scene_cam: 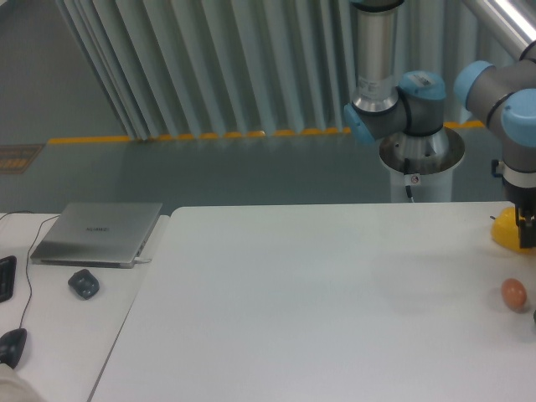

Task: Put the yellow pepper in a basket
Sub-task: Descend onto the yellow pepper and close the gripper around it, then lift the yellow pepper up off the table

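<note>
Gripper (528, 233) at the frame's right edge — finger state unclear — overlaps the yellow pepper (505, 231), a smooth, bright, rounded lump.

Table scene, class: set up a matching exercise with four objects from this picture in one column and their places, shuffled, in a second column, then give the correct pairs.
Column 1
1. yellow pepper
2. brown egg
3. laptop
4. gripper

Column 2
A. closed, on the left side table
B. at the pepper, at the right edge of the picture
C. far right of the white table, partly hidden by the gripper
D. on the white table, nearer the camera than the pepper

Pairs: 1-C, 2-D, 3-A, 4-B
</note>
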`<state>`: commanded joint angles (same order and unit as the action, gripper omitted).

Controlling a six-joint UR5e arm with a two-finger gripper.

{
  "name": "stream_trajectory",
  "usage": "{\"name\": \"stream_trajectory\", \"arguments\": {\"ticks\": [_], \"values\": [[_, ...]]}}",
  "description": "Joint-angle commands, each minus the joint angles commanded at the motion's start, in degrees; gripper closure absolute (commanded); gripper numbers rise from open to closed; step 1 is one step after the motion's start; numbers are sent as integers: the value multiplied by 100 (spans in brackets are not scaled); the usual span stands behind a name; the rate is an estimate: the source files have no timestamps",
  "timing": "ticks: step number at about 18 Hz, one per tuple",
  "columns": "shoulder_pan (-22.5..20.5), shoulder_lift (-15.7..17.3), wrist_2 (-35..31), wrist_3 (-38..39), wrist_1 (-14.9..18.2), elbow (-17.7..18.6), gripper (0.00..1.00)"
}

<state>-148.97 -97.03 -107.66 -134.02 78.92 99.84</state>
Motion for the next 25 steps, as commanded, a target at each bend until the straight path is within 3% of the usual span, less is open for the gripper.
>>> {"name": "stream_trajectory", "arguments": {"ticks": [7, 10, 16, 25], "values": [[44, 430, -133, -116, -61, 694, 0], [167, 492, -98, -63, -236, 870, 0], [211, 414, -97, -107, -922, 1195, 0], [123, 53, -212, -239, -1301, 1231, 0]]}}
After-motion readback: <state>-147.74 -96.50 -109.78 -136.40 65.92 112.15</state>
